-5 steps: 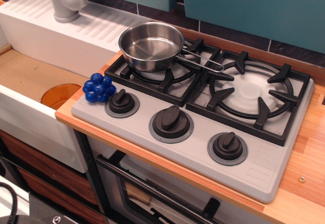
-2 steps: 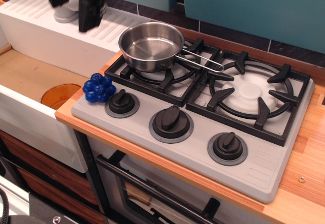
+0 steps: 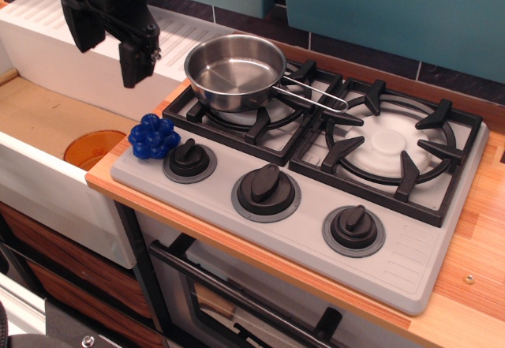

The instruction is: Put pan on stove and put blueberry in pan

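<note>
Blueberry (image 3: 155,136): light, rigid, glossy plastic cluster at the stove's (image 3: 237,226) front-left corner; grip across its middle. Gripper (image 3: 110,54): spread, empty, above it.

The black gripper (image 3: 110,45) hangs over the counter's back left corner, coming down from the top edge of the view. Its two fingers (image 3: 136,62) point downward with a clear gap between them (nothing held), and the right finger reaches lower than the left.
</note>
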Available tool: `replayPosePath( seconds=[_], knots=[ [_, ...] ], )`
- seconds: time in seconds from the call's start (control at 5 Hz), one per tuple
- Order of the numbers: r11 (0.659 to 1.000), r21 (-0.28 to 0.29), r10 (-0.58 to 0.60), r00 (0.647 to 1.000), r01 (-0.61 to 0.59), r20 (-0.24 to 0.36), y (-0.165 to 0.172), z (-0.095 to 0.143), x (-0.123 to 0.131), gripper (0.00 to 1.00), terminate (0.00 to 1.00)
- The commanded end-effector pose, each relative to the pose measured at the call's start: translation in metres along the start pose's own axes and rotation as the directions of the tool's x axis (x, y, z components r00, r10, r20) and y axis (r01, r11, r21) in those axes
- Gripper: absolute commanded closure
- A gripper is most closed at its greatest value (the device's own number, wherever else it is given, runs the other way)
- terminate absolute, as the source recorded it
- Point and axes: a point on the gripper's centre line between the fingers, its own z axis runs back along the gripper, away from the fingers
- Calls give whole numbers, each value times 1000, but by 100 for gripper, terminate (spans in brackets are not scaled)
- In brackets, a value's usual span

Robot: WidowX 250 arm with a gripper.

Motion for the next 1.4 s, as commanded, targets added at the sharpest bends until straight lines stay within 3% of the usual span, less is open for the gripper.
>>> replayPosePath(
  seconds=[0.0,0.4,0.8,1.2],
  knots=[
    [1000,-20,-3,999,3,45,-3,-8,7,0,0],
    [998,-57,10,999,-8,46,-1,-34,16,0,0],
    [996,-64,58,998,-58,12,-7,-35,-9,0,0],
    [994,-92,64,998,-62,25,-15,-46,-13,0,0]
  ],
)
